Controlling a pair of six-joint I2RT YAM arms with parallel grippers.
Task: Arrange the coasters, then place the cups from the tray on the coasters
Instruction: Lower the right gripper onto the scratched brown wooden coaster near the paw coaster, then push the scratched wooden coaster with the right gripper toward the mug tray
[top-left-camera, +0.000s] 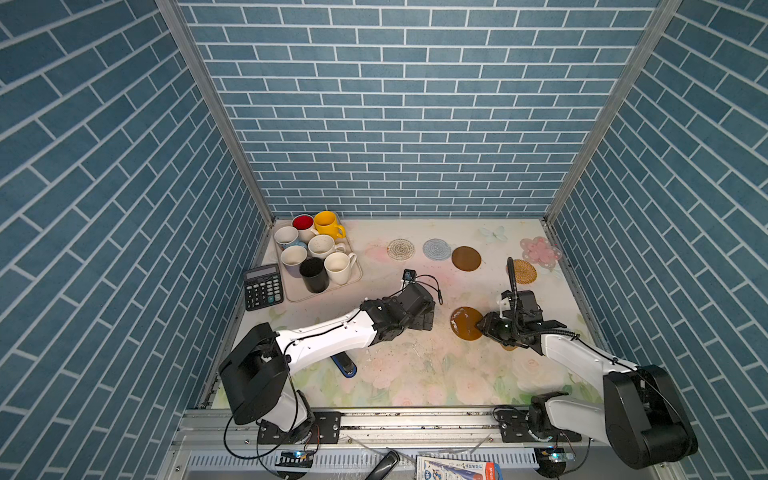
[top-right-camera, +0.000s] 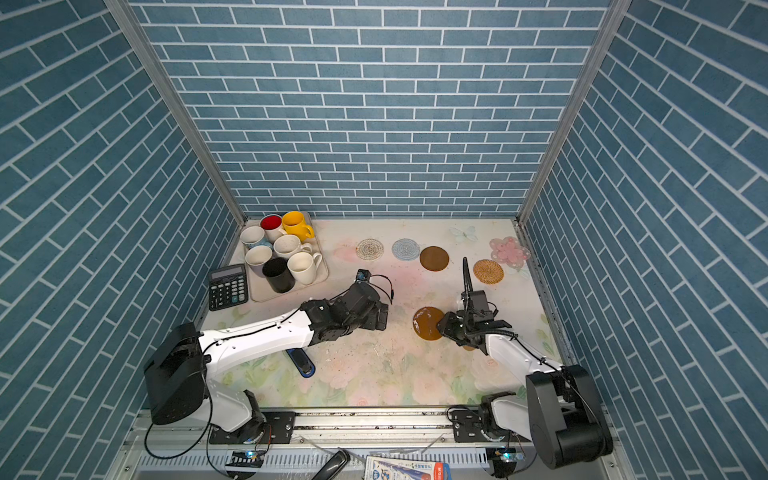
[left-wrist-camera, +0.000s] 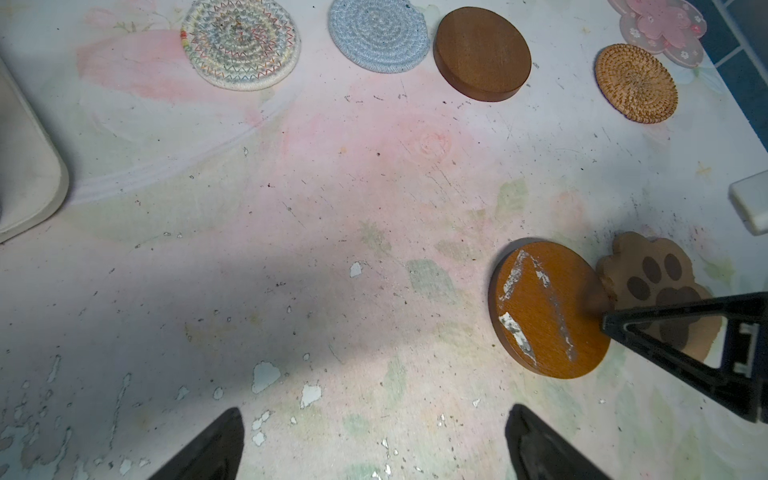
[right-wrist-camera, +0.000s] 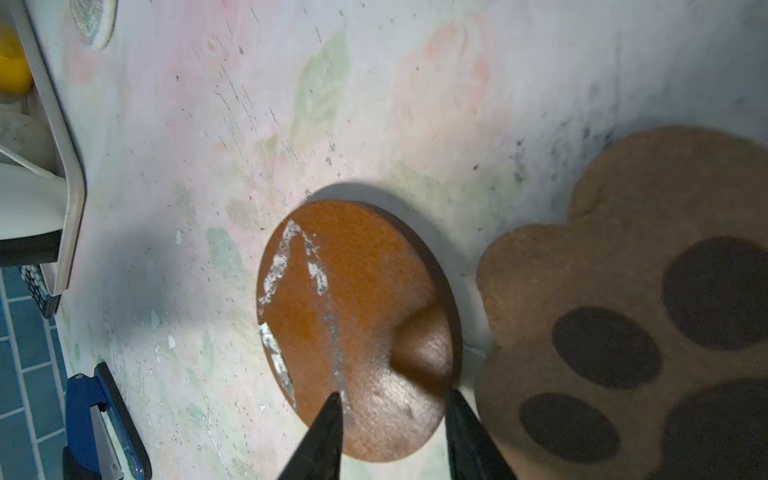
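Coasters were still being arranged; cups (top-left-camera: 320, 249) sat on the tray (top-left-camera: 297, 292).
Right gripper (right-wrist-camera: 395, 397), jaws narrowly apart, touched the scratched disc (right-wrist-camera: 353, 291) beside the paw mat (right-wrist-camera: 623, 291); left gripper (left-wrist-camera: 374, 415) hung wide, empty. Next likely needed: firm rim pinch.

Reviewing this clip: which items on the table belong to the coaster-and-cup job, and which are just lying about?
Job: seven mugs on the beige tray; white woven coaster, light blue woven coaster, far brown disc, scuffed brown disc, rattan coaster, pink flower coaster, paw coaster.
Lying about: black calculator, blue stapler.
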